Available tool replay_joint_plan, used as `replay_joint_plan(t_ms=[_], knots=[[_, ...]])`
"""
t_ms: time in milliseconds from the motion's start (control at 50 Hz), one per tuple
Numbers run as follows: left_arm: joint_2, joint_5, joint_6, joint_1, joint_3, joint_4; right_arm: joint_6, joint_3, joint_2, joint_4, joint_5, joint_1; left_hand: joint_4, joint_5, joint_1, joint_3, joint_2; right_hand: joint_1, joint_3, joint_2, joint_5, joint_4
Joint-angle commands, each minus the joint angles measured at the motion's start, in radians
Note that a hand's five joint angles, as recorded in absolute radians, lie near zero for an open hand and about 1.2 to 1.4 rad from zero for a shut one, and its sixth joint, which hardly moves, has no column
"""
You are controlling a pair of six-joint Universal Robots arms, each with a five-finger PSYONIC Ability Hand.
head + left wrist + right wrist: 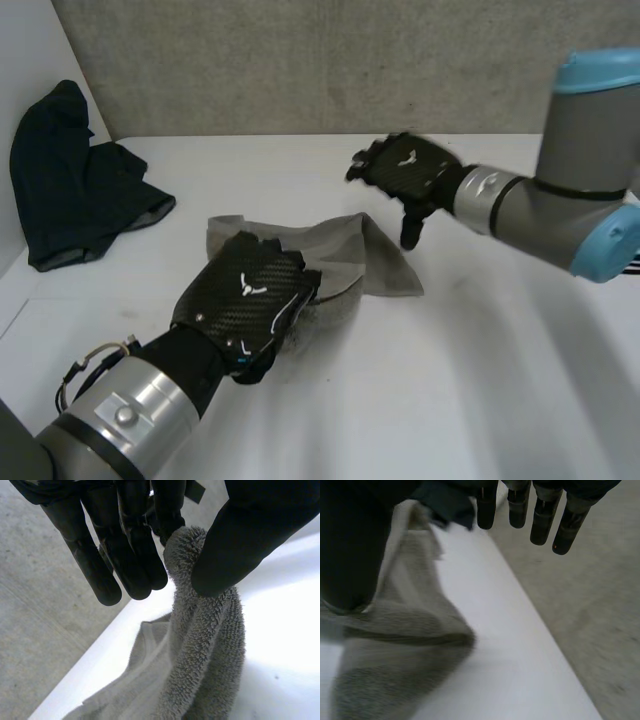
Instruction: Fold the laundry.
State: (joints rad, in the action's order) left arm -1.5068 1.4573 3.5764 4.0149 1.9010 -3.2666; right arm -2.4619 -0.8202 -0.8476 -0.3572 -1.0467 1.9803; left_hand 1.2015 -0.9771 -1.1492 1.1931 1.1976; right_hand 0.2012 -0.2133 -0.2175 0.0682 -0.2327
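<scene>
Fold barely begun | my left hand (240,535) pinches the crumpled grey terry towel (372,258) | my right hand (405,170) hovers, fingers straight | black garment (70,190) unfolded

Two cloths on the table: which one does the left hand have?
The grey towel, pinched by the left hand between thumb and fingers; the dark garment lies apart, untouched.

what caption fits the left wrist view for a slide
Left hand pinching a fold of the grey towel between thumb and fingers
</scene>
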Motion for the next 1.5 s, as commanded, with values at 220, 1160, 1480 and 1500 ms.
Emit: replay_joint_plan(t_ms=[220,1160,1480,1500], knots=[[0.014,0.087,-0.001,0.012,0.009,0.019,0.222,0.154,0.274,-0.080,-0.185,0.135,0.195,-0.245,-0.247,0.203,0.199,0.076,-0.063,-0.059,0.034,-0.044],[-0.087,0.167,0.038,0.035,-0.165,-0.343,-0.163,-0.275,-0.170,0.150,-0.242,0.045,0.195,-0.245,-0.247,0.203,0.199,-0.027,0.039,0.043,-0.068,0.058],[0.062,0.167,0.038,0.013,-0.037,-0.257,-0.324,0.045,0.148,-0.121,0.040,0.095,0.195,-0.245,-0.247,0.203,0.199,-0.027,0.039,0.043,-0.068,0.058],[0.060,0.167,0.038,0.013,-0.036,-0.257,-0.328,0.053,0.159,-0.129,0.045,0.101,0.195,-0.245,-0.247,0.203,0.199,-0.027,0.039,0.043,-0.068,0.058]])
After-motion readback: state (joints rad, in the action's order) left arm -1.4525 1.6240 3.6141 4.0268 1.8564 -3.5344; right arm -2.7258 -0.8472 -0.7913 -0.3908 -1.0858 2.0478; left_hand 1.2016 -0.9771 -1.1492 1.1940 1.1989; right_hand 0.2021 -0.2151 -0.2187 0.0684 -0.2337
